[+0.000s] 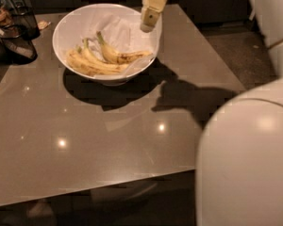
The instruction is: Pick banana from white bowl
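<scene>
The end effector [148, 26] hangs over the bowl [65, 29] rim, seemingly poised to descend; clenched or released, I cannot tell. The banana [119, 56] lies below-left of it.

— Where's the cream-coloured plastic tool [147, 26]?
— It hangs tip-down above the far edge of the glossy grey-brown bench [108, 140], nearer the far right corner, slightly tilted.
— And the rest of the robot?
— A pale rounded shell [245, 164] bulks past the near right corner. A pale arm link [272, 18] rises beyond the right edge.
</scene>
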You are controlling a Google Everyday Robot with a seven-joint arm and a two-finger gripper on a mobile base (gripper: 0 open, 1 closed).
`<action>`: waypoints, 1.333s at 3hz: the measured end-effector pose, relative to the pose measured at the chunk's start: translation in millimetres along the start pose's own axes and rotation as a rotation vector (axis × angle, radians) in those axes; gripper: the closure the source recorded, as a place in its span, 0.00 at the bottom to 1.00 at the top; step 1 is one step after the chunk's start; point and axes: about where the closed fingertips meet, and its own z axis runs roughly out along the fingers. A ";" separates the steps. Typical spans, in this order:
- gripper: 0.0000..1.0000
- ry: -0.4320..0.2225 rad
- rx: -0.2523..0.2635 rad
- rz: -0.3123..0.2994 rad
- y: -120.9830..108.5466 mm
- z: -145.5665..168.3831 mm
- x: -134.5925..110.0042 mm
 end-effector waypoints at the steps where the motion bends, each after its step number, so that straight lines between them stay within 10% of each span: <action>1: 0.05 -0.029 -0.007 -0.015 -17.6 19.4 -22.4; 4: 0.22 0.035 -0.061 0.026 -41.1 85.9 -24.7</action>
